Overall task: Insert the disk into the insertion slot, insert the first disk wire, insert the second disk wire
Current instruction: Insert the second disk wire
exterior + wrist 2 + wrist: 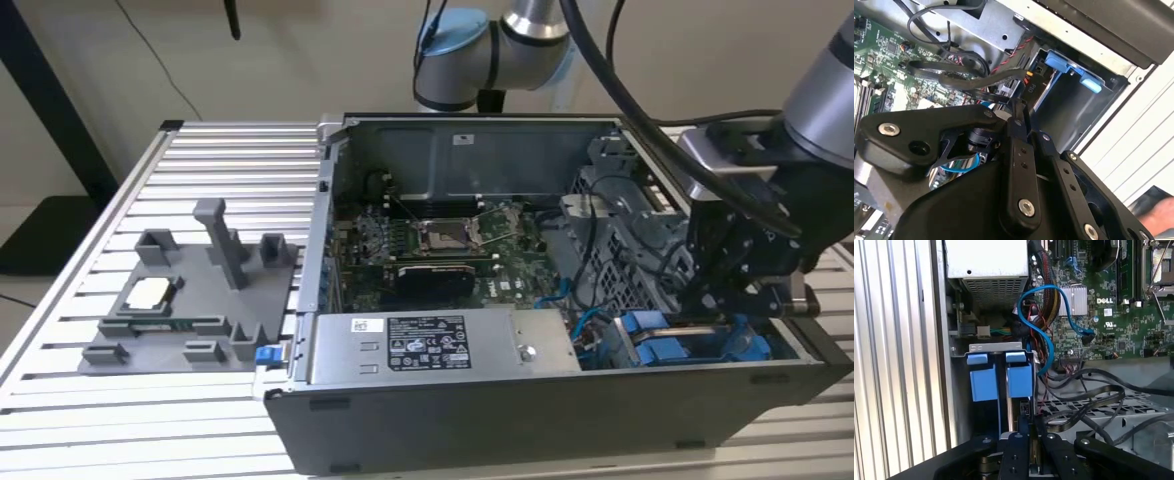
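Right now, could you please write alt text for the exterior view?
A black robot pincer reaches into an open grey computer case above bright blue drive carriers; a grey plastic fixture sits on the slatted metal table.

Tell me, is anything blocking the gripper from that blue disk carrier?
Nothing visible. In the first wrist view the gripper sits just before the disk in its bay; the blue cable and black cables run beside, not between.

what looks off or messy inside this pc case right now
Nothing looks damaged or spilled. The one untidy spot is the cabling: a blue cable loops loosely over the motherboard beside the blue carrier frames, and black cables sprawl over the metal cage near the gripper. That looks like unfinished wiring.
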Motion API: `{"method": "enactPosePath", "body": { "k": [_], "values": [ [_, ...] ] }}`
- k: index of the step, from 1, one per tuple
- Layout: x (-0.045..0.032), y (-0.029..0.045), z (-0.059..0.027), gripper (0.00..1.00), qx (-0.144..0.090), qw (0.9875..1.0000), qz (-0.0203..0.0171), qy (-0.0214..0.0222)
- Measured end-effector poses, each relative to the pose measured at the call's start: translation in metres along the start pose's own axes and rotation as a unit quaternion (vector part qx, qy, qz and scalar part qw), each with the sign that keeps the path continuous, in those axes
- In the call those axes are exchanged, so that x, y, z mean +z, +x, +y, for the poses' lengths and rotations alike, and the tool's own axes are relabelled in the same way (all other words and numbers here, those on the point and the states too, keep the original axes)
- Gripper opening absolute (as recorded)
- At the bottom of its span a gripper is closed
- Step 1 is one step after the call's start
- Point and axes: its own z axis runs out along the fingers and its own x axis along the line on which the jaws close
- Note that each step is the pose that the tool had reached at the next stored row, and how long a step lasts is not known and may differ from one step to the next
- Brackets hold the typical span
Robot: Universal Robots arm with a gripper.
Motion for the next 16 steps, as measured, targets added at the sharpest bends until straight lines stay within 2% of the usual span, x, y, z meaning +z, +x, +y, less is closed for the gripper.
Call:
{"method": "enactPosePath", "body": {
  "k": [5,6,8,9,16],
  "values": [
    [0.0063,0.0007,-0.0001,0.16,0.0,1.0,0.0006,-0.0001],
    [0.007,0.0007,0.0,0.17,0.0,1.0,-0.0003,-0.0002],
    [0.0055,0.0006,0.0,0.17,0.0,1.0,-0.0011,-0.0003],
    [0.0029,0.0004,0.0,0.24,0.0,1.0,-0.0015,-0.0003],
    [-0.0243,-0.0017,0.0002,0.24,0.0,1.0,-0.0008,-0.0002]
  ]
}}
